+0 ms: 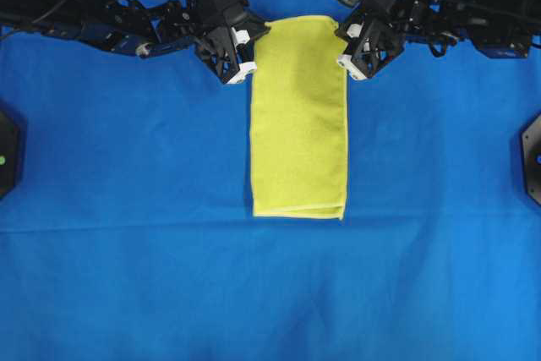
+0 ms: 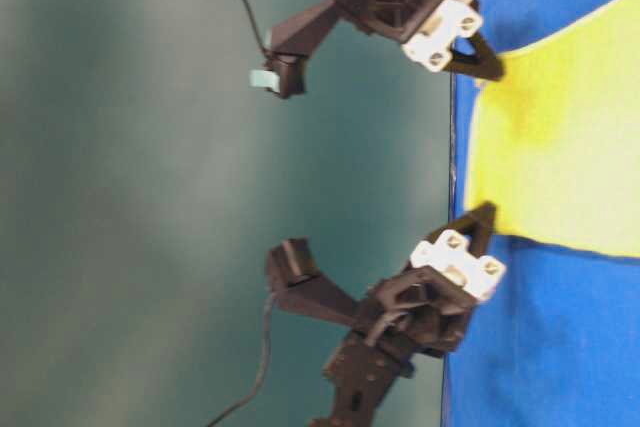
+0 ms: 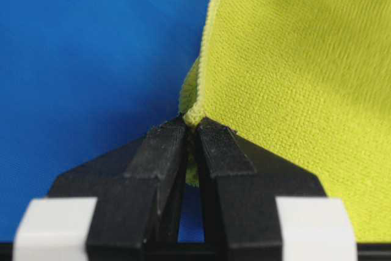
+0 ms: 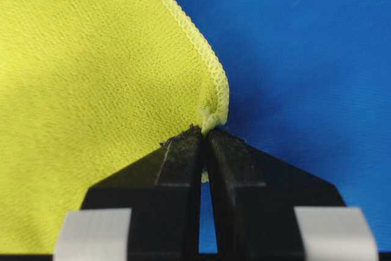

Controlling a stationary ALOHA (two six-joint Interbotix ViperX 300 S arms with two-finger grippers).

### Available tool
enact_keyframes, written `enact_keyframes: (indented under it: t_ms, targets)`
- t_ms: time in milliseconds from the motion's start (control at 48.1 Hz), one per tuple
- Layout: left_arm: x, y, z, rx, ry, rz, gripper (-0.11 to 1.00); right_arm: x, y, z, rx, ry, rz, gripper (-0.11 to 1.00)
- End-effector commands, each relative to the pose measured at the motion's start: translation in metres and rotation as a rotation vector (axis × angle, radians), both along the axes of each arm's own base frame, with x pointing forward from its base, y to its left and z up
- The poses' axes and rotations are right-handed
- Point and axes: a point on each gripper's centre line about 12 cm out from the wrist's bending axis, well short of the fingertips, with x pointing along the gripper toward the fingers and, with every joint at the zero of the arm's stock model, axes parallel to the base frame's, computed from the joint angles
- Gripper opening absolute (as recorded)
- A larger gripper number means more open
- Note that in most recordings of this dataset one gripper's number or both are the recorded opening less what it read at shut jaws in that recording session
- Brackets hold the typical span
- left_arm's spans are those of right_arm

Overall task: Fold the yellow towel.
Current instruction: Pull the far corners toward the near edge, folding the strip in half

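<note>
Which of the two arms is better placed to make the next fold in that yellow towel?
Neither alone, I'd judge. The left pincer is shut on one far corner of the yellow towel, and the right pincer is shut on the other. Each grips its own side, so both would likely carry that edge together.

Robot lab bench: blue cloth over table, plain teal backdrop (no furnishings).

surface: blue cloth | on it: folded yellow towel
</note>
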Motion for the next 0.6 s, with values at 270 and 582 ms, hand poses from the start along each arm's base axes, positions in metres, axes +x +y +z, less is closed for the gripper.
enact_keyframes:
  t_ms: [270, 582]
  targets:
    - [0.004, 0.019, 0.037, 0.061, -0.033, 0.011, 0.03, -0.003, -0.016, 0.035, -0.058, -0.043, -0.026, 0.02]
    - [-0.003, -0.001, 0.063, 0.048, 0.001, -0.029, 0.03, -0.006, 0.0, 0.059, -0.066, -0.049, -0.01, 0.02]
